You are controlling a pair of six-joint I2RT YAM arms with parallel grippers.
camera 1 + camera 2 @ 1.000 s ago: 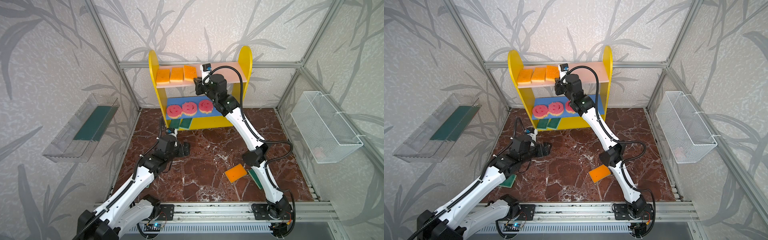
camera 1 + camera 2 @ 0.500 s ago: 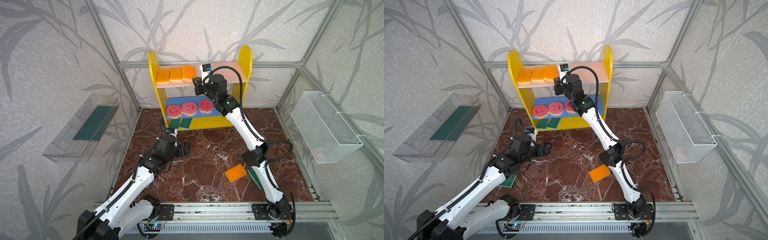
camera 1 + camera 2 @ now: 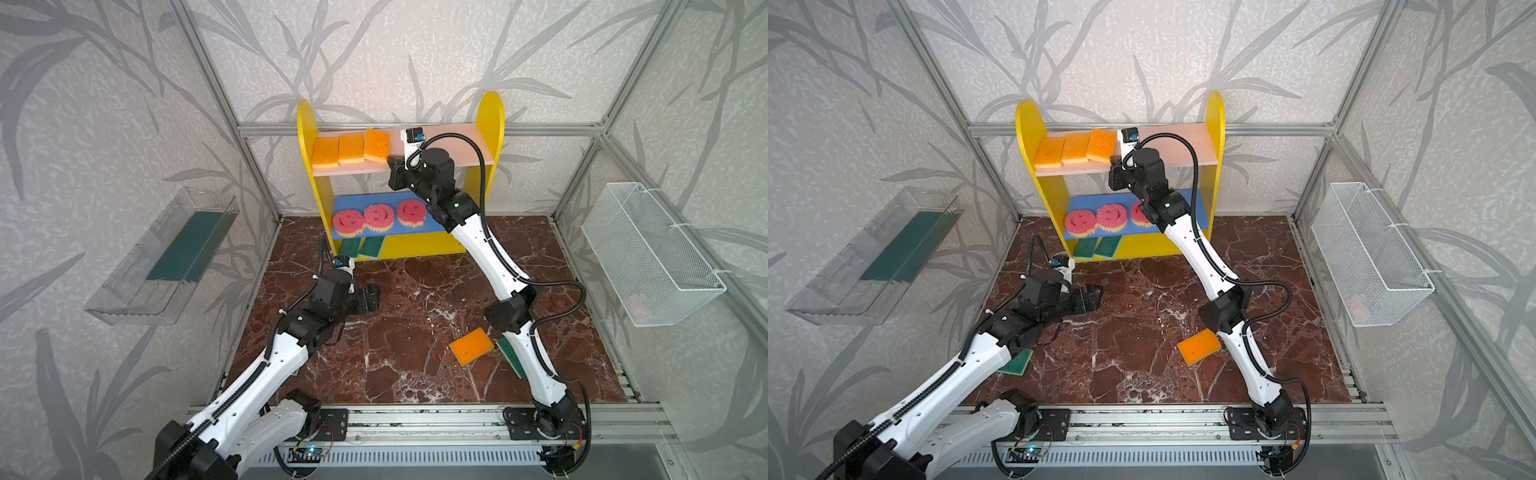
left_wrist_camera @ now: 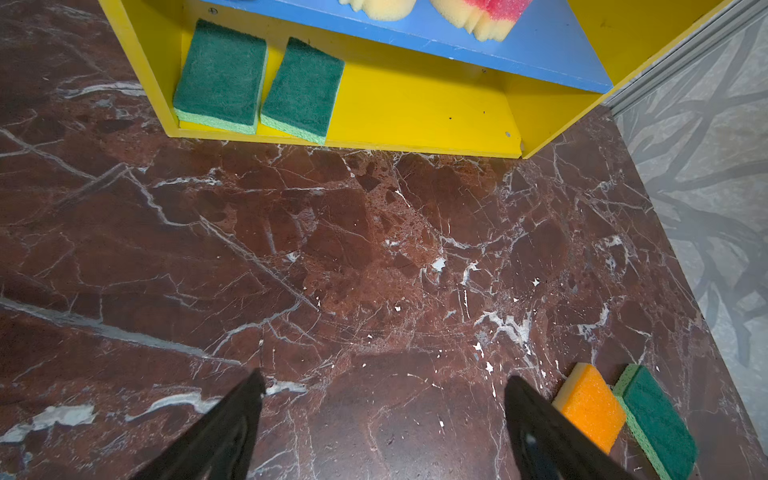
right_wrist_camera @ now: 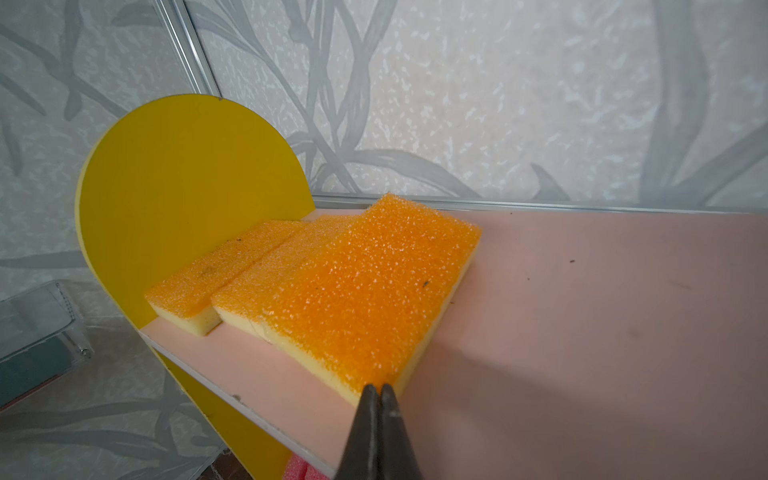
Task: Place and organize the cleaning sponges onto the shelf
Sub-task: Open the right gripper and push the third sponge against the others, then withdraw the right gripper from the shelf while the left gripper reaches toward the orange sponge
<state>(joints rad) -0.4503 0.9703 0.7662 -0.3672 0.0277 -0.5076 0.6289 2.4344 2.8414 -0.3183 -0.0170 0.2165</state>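
Right gripper (image 5: 379, 388) is up at the pink upper board (image 5: 582, 316) of the small yellow-sided shelf (image 3: 491, 124), upper centre in both top views. Its jaws are pinched fully together on nothing, tips right at the near corner of the third orange rectangular sponge (image 5: 365, 291). That sponge sits crooked, one long edge seemingly riding up on the second orange sponge (image 5: 286, 266).

My read: this is a tidy-up nudge. Push low on the yellow foam side, slide it clear until it drops flat, and go gently, because light foam skids.

Left gripper (image 4: 384, 377) hovers spread wide and empty over the red-brown marble floor (image 4: 374, 249), centre left. A loose orange sponge (image 3: 471, 347) and a green-topped sponge (image 3: 510, 355) wait at lower right.
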